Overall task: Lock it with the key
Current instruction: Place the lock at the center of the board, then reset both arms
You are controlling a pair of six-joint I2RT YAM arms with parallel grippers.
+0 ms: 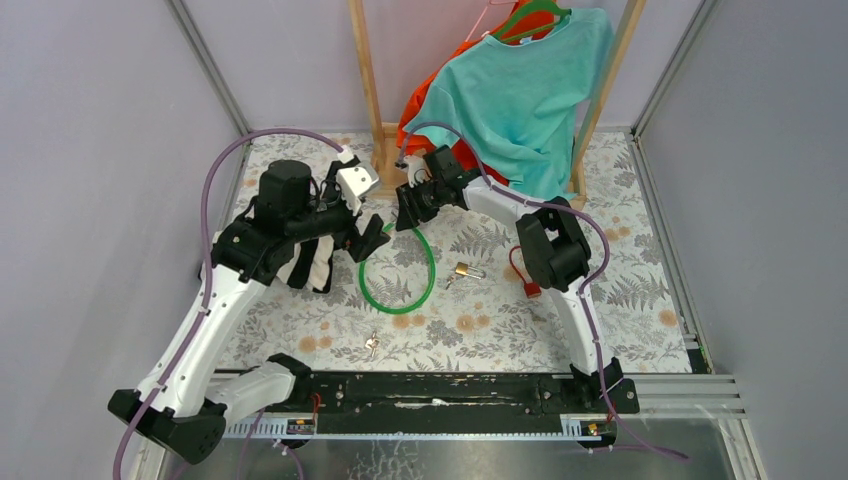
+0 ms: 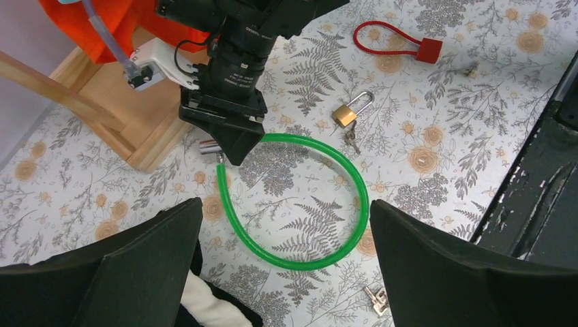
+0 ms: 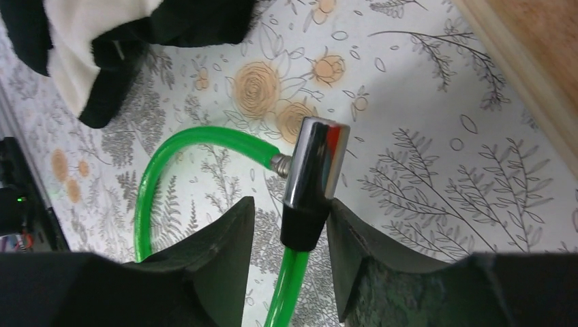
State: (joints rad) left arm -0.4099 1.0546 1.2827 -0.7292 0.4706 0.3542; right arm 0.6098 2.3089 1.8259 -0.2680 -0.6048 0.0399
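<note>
A green cable lock point(image 1: 398, 300) lies in a loop on the floral table. Its chrome lock body point(image 3: 317, 160) with a black collar point(image 3: 303, 228) sits between my right gripper's point(image 3: 292, 204) fingers. The right finger point(image 3: 354, 252) touches the collar and the left one stands apart, so the jaws are open. In the top view this gripper point(image 1: 408, 212) is at the loop's far end. My left gripper point(image 2: 286, 272) is wide open and empty above the loop point(image 2: 359, 204). A brass padlock point(image 2: 346, 114) with a small key point(image 2: 352, 141) lies to the right. Another key point(image 2: 376, 300) lies nearer, also in the top view point(image 1: 371, 345).
A red cable lock point(image 1: 527, 280) lies right of the padlock. A black and white cloth point(image 1: 310, 265) lies under my left arm. A wooden clothes rack point(image 1: 385, 160) with a teal shirt point(image 1: 520, 90) and an orange garment stands at the back.
</note>
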